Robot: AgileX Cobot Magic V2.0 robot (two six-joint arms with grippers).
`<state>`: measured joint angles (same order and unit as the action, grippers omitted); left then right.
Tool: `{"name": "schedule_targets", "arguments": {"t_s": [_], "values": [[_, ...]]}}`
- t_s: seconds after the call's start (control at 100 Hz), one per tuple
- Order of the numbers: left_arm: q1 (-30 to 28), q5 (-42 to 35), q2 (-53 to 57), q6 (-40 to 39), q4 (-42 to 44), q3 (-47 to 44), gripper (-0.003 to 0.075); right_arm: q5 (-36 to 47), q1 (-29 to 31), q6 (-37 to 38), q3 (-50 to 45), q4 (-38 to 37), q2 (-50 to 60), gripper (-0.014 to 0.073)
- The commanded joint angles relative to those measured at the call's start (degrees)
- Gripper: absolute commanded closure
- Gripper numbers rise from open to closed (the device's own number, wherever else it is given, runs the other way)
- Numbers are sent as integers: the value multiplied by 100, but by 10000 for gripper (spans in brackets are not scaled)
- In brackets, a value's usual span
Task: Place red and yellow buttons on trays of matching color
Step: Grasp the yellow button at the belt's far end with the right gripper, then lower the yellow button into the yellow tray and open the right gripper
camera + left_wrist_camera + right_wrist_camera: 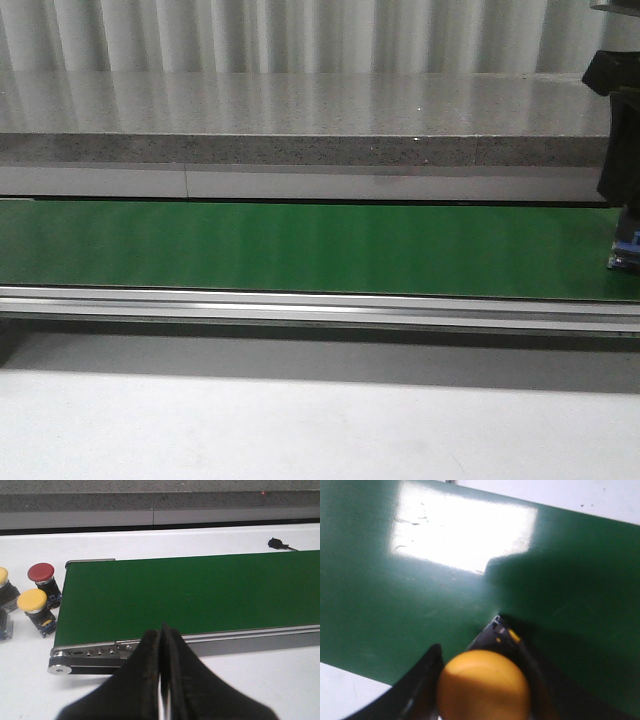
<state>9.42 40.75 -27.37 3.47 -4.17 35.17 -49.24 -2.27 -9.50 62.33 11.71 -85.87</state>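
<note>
Closest to the right wrist lens sits the yellow button [484, 686], its domed cap between the fingers of your right tool [480, 690] with the dark body and a bit of blue and yellow trim showing beneath; the fingers are just closing around it, so don't treat it as held yet; it still stands on the green conveyor belt [395, 610], at the belt's right-hand end as the front view shows it [625, 250]. No tray of either colour appears in any view, so you cannot yet line up a drop; judge that the sound course is to carry the button low and level, keep the cap uppermost, and release only once the yellow tray is plainly under it; a tilted let-go would likely tip it off its small base.

Your left tool [162, 680] rests pressed together with nothing between the fingers, above the white tabletop [260, 680] just before the belt's near rail; beyond the belt's end roller wait a red button [42, 577] and a second yellow button [34, 605], close together and near a third yellow cap [2, 577] cut by the frame edge; approach these from above to avoid nudging neighbours.

Farthest off run a grey stone ledge [300, 130] and a pale curtain [300, 35].
</note>
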Motion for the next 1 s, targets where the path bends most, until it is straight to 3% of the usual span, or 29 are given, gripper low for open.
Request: {"name": "schedule_targets", "arguments": {"t_s": [0.0,0.26,0.58,0.81,0.99], "values": [[55,-422,-23,6,-51,158,741,153,-8,-44,156,92,177,463],[55,-422,-23,6,-51,158,741,314,-8,296,156,-19,445,482],[55,-422,-23,6,-51,158,741,467,435,1715,-20,-1171,1339,482],[55,-422,-23,6,-51,158,741,865,1251,2013,-827,-1261,2004,482],[55,-422,-23,6,-51,158,741,1104,2384,2132,-1515,-1261,2437,482]]}}
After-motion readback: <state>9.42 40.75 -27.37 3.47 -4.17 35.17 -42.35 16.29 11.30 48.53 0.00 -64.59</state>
